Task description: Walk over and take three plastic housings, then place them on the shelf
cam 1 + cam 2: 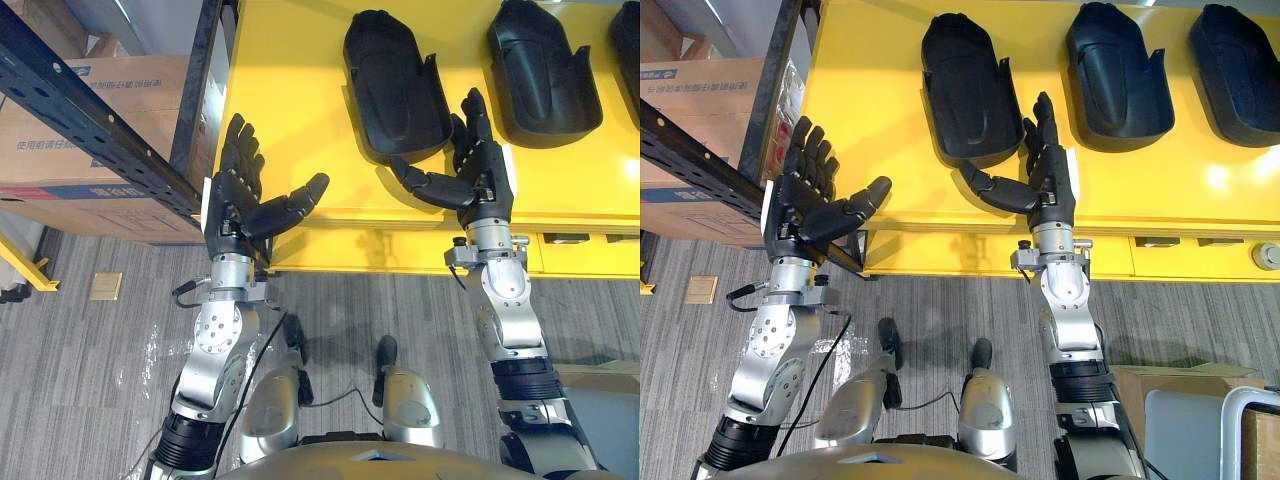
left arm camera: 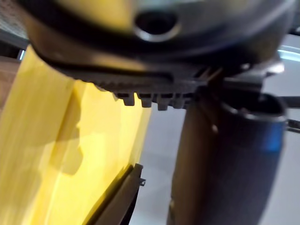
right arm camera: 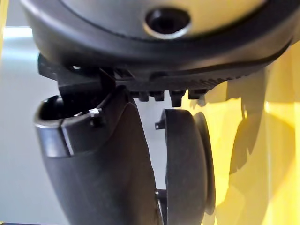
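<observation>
Both open-fingered and empty: right hand (image 1: 480, 165) at the near edge of a housing (image 1: 392, 85), left hand (image 1: 235, 195) over the table (image 1: 290, 100) corner.

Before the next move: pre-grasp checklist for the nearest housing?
1. Right robot hand open: ok, fingers straight, thumb out.
2. Left robot hand open, holding nothing: ok.
3. Three housings on the yellow table: ok, the nearest housing, the middle housing and the far-right housing.
4. Right robot hand at the nearest housing: ok, fingers beside its right edge, thumb by its near end; contact cannot tell.
5. Left robot hand at that housing: not ok, it is by the table's left corner, apart from it.
6. Room on the black shelf frame: cannot tell; a cardboard box shows behind it.
</observation>
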{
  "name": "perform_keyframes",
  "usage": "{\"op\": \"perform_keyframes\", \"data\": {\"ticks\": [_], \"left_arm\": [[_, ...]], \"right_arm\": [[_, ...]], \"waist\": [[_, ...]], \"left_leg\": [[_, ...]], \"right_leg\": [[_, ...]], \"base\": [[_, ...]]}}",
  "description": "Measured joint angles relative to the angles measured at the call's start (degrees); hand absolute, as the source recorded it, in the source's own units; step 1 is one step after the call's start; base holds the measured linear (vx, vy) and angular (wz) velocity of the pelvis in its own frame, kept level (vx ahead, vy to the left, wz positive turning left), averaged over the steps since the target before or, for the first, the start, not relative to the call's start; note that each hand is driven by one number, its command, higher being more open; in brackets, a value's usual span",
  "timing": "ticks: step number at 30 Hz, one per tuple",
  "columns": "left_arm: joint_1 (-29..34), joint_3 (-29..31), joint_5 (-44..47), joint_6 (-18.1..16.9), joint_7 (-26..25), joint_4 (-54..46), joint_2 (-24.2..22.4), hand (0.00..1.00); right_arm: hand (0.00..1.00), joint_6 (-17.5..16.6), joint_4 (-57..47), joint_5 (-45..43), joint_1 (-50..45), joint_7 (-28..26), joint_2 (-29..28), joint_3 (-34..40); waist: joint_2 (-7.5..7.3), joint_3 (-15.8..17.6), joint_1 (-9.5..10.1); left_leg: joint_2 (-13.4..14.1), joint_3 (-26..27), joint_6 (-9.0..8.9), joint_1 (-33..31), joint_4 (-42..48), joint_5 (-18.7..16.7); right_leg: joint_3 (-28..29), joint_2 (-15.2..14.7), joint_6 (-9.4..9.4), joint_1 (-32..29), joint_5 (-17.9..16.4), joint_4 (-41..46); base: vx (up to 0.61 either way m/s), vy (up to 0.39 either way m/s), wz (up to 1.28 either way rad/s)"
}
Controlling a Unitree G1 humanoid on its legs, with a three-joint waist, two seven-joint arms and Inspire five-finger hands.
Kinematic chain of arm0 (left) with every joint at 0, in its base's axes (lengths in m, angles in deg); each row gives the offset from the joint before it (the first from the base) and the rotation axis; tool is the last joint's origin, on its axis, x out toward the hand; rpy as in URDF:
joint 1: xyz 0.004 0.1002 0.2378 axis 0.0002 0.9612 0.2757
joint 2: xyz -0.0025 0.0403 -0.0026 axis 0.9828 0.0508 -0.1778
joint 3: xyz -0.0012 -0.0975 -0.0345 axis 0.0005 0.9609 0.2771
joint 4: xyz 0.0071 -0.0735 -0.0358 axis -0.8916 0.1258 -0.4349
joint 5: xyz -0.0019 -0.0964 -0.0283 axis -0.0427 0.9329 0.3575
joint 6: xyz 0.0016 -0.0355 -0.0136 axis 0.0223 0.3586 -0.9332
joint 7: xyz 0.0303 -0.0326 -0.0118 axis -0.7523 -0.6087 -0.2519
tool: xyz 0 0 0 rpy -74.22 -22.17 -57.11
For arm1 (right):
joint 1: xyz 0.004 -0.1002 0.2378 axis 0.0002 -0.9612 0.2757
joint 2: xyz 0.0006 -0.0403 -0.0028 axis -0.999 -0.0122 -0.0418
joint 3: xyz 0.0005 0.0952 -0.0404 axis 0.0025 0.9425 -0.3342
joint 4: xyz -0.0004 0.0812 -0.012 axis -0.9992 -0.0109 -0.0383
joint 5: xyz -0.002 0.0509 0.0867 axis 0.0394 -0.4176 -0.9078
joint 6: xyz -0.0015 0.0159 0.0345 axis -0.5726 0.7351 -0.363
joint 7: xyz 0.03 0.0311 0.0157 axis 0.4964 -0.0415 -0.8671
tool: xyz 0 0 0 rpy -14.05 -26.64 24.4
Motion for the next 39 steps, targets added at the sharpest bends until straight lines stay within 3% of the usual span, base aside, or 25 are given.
{"op": "perform_keyframes", "data": {"ticks": [21, 28, 31, 36, 39], "left_arm": [[-0.29, -0.89, 0.00, 1.32, 1.18, 2.28, 0.04, 1.00], [-0.30, -1.51, -0.01, 1.33, 1.18, 2.30, 0.05, 1.00], [-0.33, -1.66, -0.02, 1.32, 1.17, 2.32, 0.05, 1.00], [-0.72, -2.21, -0.04, 1.26, 0.93, 2.44, 0.09, 1.00], [-0.79, -2.52, -0.05, 1.12, 0.42, 2.45, 0.13, 1.00]], "right_arm": [[1.00, -0.04, 0.06, -2.62, -0.01, -5.48, 0.03, -1.83], [1.00, -0.04, 0.06, -3.66, 0.00, -4.58, 0.03, -1.78], [1.00, -0.10, 0.06, 3.23, 0.00, -0.20, 0.03, -1.76], [1.00, -2.54, -0.11, 20.19, 1.12, 14.26, 0.03, -1.15], [1.00, -2.54, -0.40, 22.92, 4.11, 16.45, 0.27, -0.21]], "waist": [[0.03, -0.01, 0.26], [0.04, -0.01, 0.74], [0.04, 0.00, 0.92], [0.10, 0.03, 1.22], [0.23, 0.10, 1.24]], "left_leg": [[-0.04, -0.34, -0.04, 0.59, -0.03, 0.07], [-0.05, -0.33, -0.04, 0.58, -0.02, 0.07], [-0.05, -0.34, -0.04, 0.53, -0.02, 0.07], [-0.06, -0.46, -0.04, 0.19, -0.01, 0.08], [-0.02, -0.35, -0.10, -0.32, 0.01, 0.16]], "right_leg": [[-0.24, -0.03, -0.04, 0.79, -0.06, 0.05], [-0.22, -0.04, -0.03, 0.78, -0.05, 0.02], [-0.21, -0.03, -0.03, 0.77, -0.05, -0.03], [-0.21, -0.03, -0.01, 0.53, -0.05, -0.07], [-0.17, 0.00, 0.00, -0.11, -0.03, -0.05]], "base": [[0.00, 0.000, 0.00], [0.00, 0.000, 0.00], [0.00, 0.000, 0.00], [0.00, 0.000, 0.00], [0.00, 0.000, 0.00]]}}
